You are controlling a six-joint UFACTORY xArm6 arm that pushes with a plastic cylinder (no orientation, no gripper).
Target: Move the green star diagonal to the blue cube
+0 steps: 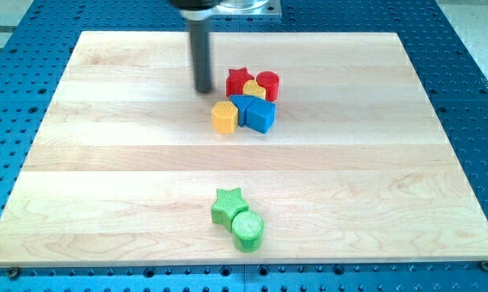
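- Our rod comes down from the view's top, upright, and our tip (203, 89) rests on the wooden board (106, 162) just to the view's left of the red star (239, 80), with a small gap between them.
- We carry no pincer: the arm ends in the plain dark rod, so there is nothing to open or close.
- The tip stands well apart from the green star (227, 205), which lies near the view's bottom, a little left of centre.
- The green star touches a green cylinder (247, 229), which sits just below it and to its right.
- We count two green blocks, both in that lower pair.
- Near the tip we count two red blocks: the red star and a red cylinder (267, 83) beside it on the right.
- We count two yellow blocks: a yellow hexagonal block (224, 117) at the cluster's lower left, and a smaller yellow block (254, 91) wedged between the red and the blue ones; its shape we cannot make out.
- We count two blue blocks: the blue cube (260, 115) at the cluster's lower right, and another blue block (241, 103) touching its left side, partly hidden.
- The blue cube lies well above the green star, slightly to its right.
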